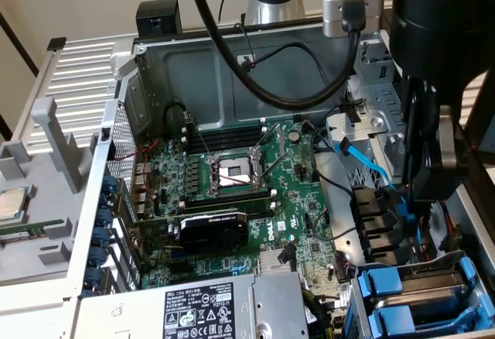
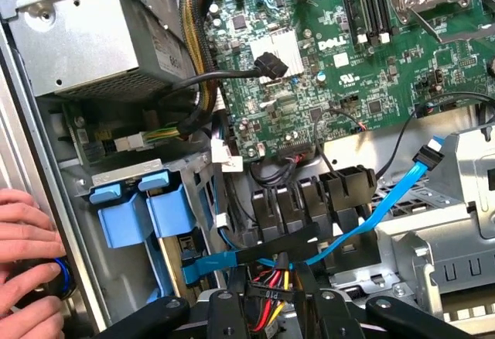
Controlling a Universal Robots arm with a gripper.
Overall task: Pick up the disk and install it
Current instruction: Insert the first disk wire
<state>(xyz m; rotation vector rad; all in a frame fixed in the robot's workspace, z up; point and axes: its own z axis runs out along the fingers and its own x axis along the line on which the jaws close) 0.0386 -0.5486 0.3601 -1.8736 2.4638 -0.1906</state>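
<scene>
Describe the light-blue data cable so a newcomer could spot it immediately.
Start at the green motherboard in the open case. Toward the exterior view's right of it, a flat light-blue cable runs past the metal drive cage, ending in a black plug. Its neighbours are round black wires.

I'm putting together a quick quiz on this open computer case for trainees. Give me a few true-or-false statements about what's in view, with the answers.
1. A person's hand is beside the case wall. True.
2. A cooler is mounted on the processor socket. False: the socket is uncovered, with no cooler on it.
3. A light blue cable runs past the metal drive cage. True.
4. The power supply carries a bright red label. False: its label is black and white.
5. A square silver chip lies outside the case, on the exterior view's left. True.
</scene>
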